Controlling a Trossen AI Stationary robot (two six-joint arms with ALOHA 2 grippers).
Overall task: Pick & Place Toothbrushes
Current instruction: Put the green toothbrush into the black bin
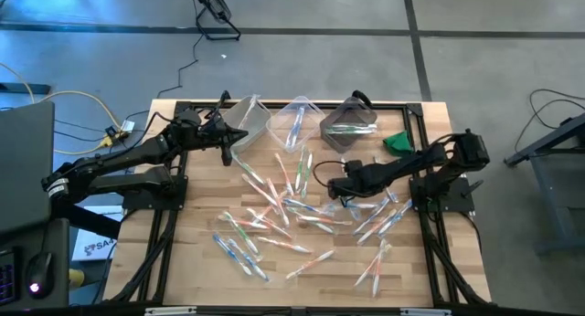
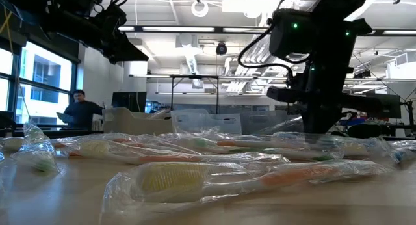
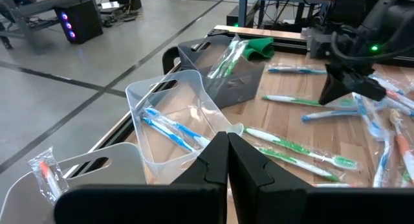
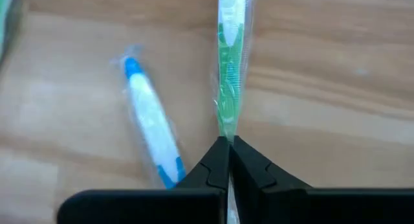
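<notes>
Several wrapped toothbrushes (image 1: 292, 215) lie scattered flat on the wooden table (image 1: 183, 261). My right gripper (image 1: 336, 190) hangs over the middle of the pile, pointing steeply down, and is shut on a green-and-white toothbrush (image 4: 229, 68) in its clear wrapper. A blue one (image 4: 150, 130) lies on the wood beside it. My left gripper (image 3: 228, 153) is shut on nothing and hovers at the back left, above the near rim of the clear bins (image 1: 249, 120). My right gripper pinches one end of the wrapped green toothbrush (image 4: 226, 125) between its two fingertips, coming steeply from above. The brush runs straight away from the fingers, in line with them. Whether its far end lies on the table, I cannot tell.
Three bins stand along the far edge: a clear one with an orange brush (image 3: 45, 172), a clear one with blue brushes (image 3: 171, 127), and a grey one (image 1: 352, 124) with green brushes. A small green object (image 1: 398, 142) lies at the back right. A person (image 2: 78, 111) stands in the room beyond.
</notes>
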